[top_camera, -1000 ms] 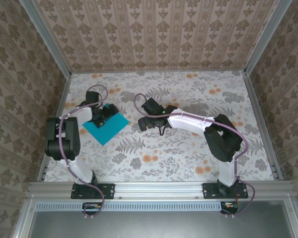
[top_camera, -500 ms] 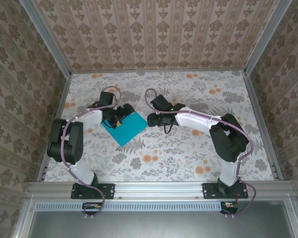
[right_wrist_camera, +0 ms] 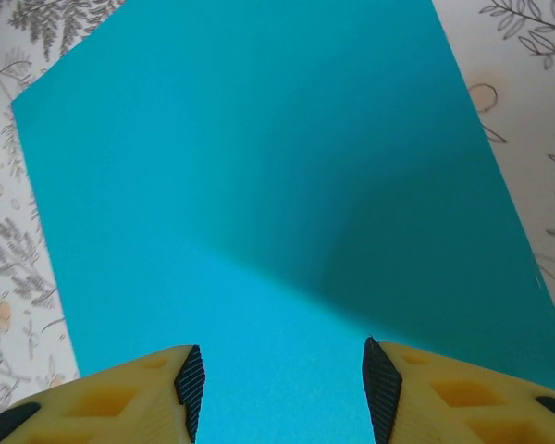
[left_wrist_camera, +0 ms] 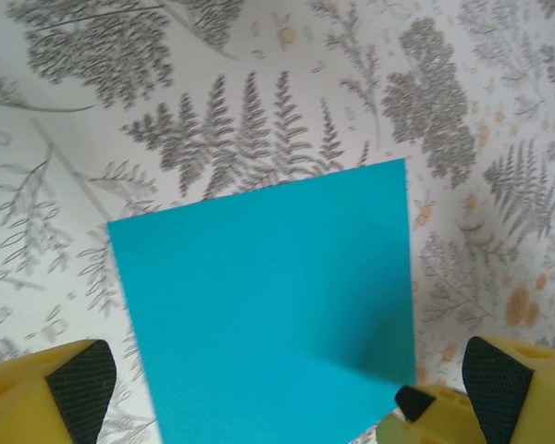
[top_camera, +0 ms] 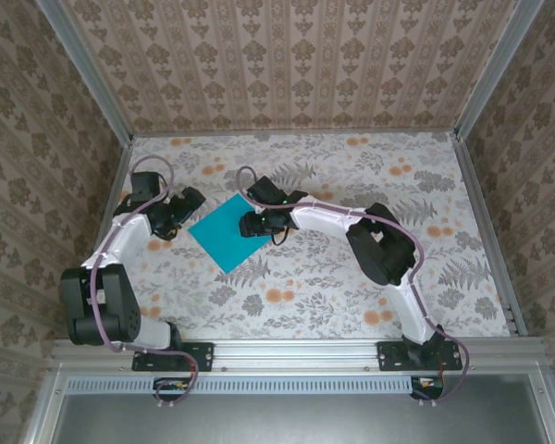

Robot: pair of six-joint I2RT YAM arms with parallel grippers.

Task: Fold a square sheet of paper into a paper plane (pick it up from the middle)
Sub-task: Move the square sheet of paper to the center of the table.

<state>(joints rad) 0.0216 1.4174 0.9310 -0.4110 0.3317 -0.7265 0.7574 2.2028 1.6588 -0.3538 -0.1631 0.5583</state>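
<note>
The square sheet of paper (top_camera: 229, 231) lies flat on the table (top_camera: 351, 277), left of centre and between my two grippers. It is plain teal-blue and unmarked, with no crease that I can see. From above it sits turned like a diamond, one corner toward my bases. In my right wrist view the sheet (right_wrist_camera: 277, 213) takes up most of the picture, with a soft shadow across its middle; in my left wrist view the sheet (left_wrist_camera: 268, 305) shows three clean corners.

Around me stand walls (top_camera: 305, 65) in a brown damask stripe. The table wears a pale cloth printed with grey ferns and small orange flowers. A metal rail (top_camera: 296, 351) runs along the near edge, where my arms are bolted.

My left gripper (top_camera: 183, 211) hangs just beside the sheet's left edge; in its own camera the left gripper (left_wrist_camera: 287, 387) has its jaws spread wide, with nothing between them. My right gripper (top_camera: 252, 222) is over the sheet's right corner. In its own camera the right gripper (right_wrist_camera: 282, 388) has its jaws partly apart above the paper, gripping nothing — whether the fingertips (right_wrist_camera: 190, 388) touch the sheet I cannot tell.

My fingers are cut off at the bottom of both wrist views, and a small yellow-and-black piece (left_wrist_camera: 425, 414) at the sheet's near corner is too cropped to identify.
</note>
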